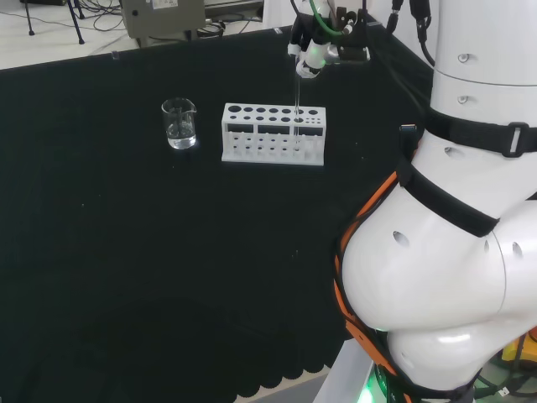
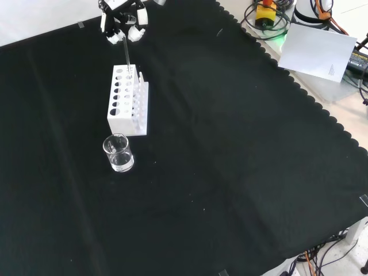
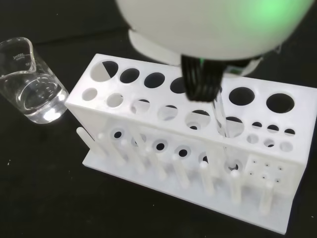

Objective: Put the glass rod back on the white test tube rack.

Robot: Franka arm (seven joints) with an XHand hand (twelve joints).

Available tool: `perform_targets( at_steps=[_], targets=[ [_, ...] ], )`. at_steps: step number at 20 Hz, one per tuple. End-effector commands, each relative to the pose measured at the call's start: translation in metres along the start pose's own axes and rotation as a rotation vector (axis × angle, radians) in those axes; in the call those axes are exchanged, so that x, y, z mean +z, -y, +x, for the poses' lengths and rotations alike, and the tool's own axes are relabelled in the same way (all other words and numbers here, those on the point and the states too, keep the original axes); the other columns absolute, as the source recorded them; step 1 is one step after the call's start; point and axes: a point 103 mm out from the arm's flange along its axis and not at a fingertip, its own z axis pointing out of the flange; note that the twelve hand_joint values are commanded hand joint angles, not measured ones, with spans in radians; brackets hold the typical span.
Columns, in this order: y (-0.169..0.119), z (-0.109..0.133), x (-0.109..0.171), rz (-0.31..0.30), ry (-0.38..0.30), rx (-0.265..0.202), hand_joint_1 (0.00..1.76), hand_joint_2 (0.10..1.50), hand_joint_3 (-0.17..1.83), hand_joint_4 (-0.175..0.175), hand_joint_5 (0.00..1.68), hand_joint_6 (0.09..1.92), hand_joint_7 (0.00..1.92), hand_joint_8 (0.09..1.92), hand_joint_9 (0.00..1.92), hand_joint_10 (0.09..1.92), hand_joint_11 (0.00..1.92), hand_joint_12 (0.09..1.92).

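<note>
Head view, left to right: beaker [image 1: 179, 123] with clear liquid, then white test tube rack [image 1: 273, 133] toward the cloth's far edge. Hand [image 1: 312, 52] above the rack's right end, fingers pinching the glass rod [image 1: 297, 96] top. Rod upright, tip in a hole; looks like straight down, then release.

In the wrist view, the hand [image 3: 213, 29] is blurred into a pale mass, and the upper part of the glass rod [image 3: 220, 116] is hidden behind it. The beaker [image 3: 29, 82] is cut off by the edge. In the head view, the rod's thin shaft can barely be traced against the white test tube rack [image 1: 273, 133].
</note>
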Motion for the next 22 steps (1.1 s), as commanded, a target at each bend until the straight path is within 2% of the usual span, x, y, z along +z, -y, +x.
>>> perform_targets(
  at_steps=[1,13,22],
  targets=[
    [0.001,-0.001,-0.002,-0.005,0.0,0.001,1.37,0.37,0.94,-0.175,0.85,0.87,1.25,0.56,1.92,0.62,1.9,0.72],
    [0.013,-0.013,-0.018,-0.042,-0.028,-0.012,1.39,0.36,0.93,-0.175,0.85,0.86,1.24,0.57,1.92,0.63,1.9,0.73],
    [0.028,-0.026,-0.03,-0.065,-0.026,0.023,1.4,0.36,0.93,-0.175,0.85,0.85,1.24,0.58,1.92,0.63,1.9,0.74]
  ],
)
